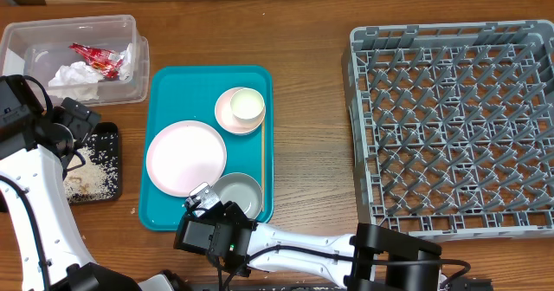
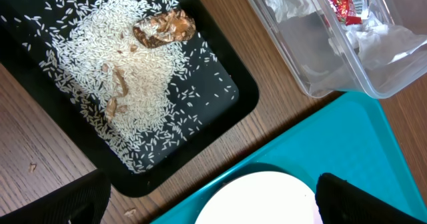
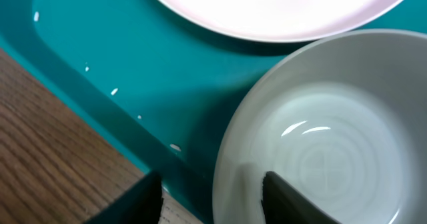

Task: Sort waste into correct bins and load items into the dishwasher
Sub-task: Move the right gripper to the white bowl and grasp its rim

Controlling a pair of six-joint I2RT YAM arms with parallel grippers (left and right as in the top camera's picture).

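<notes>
My right gripper (image 1: 205, 197) (image 3: 210, 197) is open and straddles the near-left rim of the pale grey-blue bowl (image 1: 238, 194) (image 3: 333, 137), one finger inside and one outside. The bowl sits on the teal tray (image 1: 173, 92) next to the pink plate (image 1: 186, 157) (image 3: 267, 4). The white cup (image 1: 247, 105) stands on the pink saucer (image 1: 224, 116); the chopstick (image 1: 262, 152) lies beside them. My left gripper (image 1: 82, 122) (image 2: 213, 204) is open and empty, above the black tray (image 1: 111, 137) (image 2: 247, 97) holding rice scraps (image 1: 91, 174) (image 2: 133, 77). The clear tub (image 1: 35, 44) (image 2: 320, 57) holds the napkin (image 1: 74, 76) (image 2: 287, 1) and red wrapper (image 1: 97, 59) (image 2: 347, 1).
The grey dish rack (image 1: 459, 118) stands at the right with nothing in it. Bare wood table lies between the teal tray and the rack. A few rice grains lie on the teal tray's near-left corner (image 3: 113, 91).
</notes>
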